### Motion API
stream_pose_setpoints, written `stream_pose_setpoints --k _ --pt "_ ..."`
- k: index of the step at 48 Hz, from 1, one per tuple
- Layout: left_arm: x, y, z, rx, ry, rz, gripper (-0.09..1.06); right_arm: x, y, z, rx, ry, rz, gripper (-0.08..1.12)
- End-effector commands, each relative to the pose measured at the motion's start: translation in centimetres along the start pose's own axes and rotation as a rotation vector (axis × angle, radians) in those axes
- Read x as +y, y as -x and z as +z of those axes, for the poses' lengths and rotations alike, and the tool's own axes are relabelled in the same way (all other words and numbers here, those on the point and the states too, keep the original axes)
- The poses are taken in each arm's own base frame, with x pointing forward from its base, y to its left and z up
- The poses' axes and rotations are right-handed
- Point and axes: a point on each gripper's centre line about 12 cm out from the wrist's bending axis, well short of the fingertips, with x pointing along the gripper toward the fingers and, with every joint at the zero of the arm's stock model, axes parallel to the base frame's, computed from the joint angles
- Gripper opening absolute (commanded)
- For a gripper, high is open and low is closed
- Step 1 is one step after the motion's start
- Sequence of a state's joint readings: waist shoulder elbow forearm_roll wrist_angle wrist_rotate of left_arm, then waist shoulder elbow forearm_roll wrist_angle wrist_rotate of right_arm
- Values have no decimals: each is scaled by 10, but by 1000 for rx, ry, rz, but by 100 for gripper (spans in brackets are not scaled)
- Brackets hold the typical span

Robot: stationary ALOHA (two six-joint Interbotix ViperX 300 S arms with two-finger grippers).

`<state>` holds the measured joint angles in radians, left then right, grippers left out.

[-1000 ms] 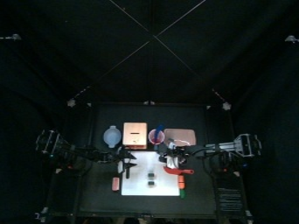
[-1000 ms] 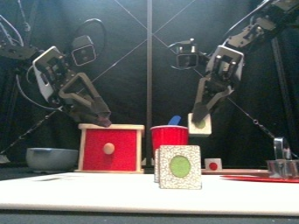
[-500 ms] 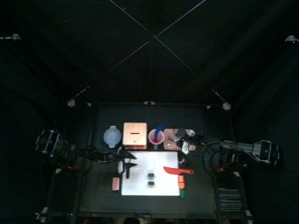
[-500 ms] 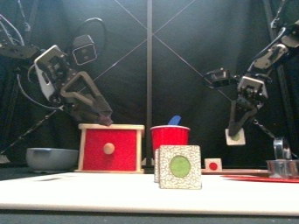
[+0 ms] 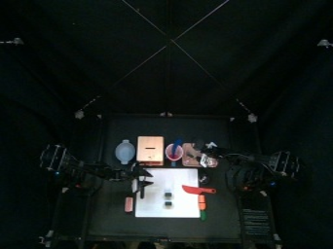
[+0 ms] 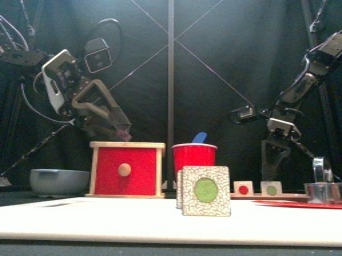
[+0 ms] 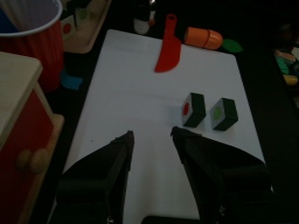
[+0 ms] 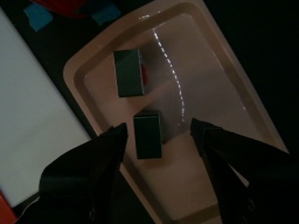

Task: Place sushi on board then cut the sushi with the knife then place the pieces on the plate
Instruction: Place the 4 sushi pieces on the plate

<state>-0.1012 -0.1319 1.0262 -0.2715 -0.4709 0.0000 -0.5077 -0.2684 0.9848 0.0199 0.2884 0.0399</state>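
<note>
1. Currently the right gripper [image 8: 159,128] hovers over the pink tray [image 8: 222,79] with its jaws spread wide and grasping nothing.
2. A first sushi piece [image 8: 149,138] lies on the tray floor between those jaws, clear of both. A second sushi piece [image 8: 128,70] lies just beyond it on the same tray.
3. The left gripper [image 7: 152,134] hangs above the white board [image 7: 128,96], jaws released and empty.
4. A third sushi piece [image 7: 195,108] and a fourth sushi piece [image 7: 225,114] stand side by side near the board's middle.
5. Taking the top view with 12 o'clock at the back curtain, the red knife [image 5: 198,190] lies flat on the board at 2 o'clock from that pair.
6. From the board's centre, the tray sits off the board at 1 o'clock, the red cup [image 5: 173,151] at 12, the wooden box [image 5: 150,149] at 11 and the bowl [image 5: 124,151] at 10.
</note>
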Motion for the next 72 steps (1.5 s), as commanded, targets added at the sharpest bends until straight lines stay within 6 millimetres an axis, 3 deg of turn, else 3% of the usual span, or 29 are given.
stream_pose_setpoints --k 1,8,19,23,30,51,72 --pt "-2 -2 9 -27 5 -5 80 5 17 18 -88 -5 16 91" --pt "-2 -2 10 -28 7 -4 79 38 37 28 -160 27 111 91" --pt "-3 -3 13 -36 10 -4 79 118 64 31 -226 181 319 91" --pt "-3 -4 15 -41 10 -4 79 144 69 32 -255 215 385 91" --pt "-3 -4 15 -41 11 -4 79 172 63 32 -276 223 447 91" --pt "-3 -4 15 -40 11 -5 79 226 12 34 -195 296 460 91" --pt "-3 -3 13 -36 6 -5 79 250 -26 39 -143 327 441 91"
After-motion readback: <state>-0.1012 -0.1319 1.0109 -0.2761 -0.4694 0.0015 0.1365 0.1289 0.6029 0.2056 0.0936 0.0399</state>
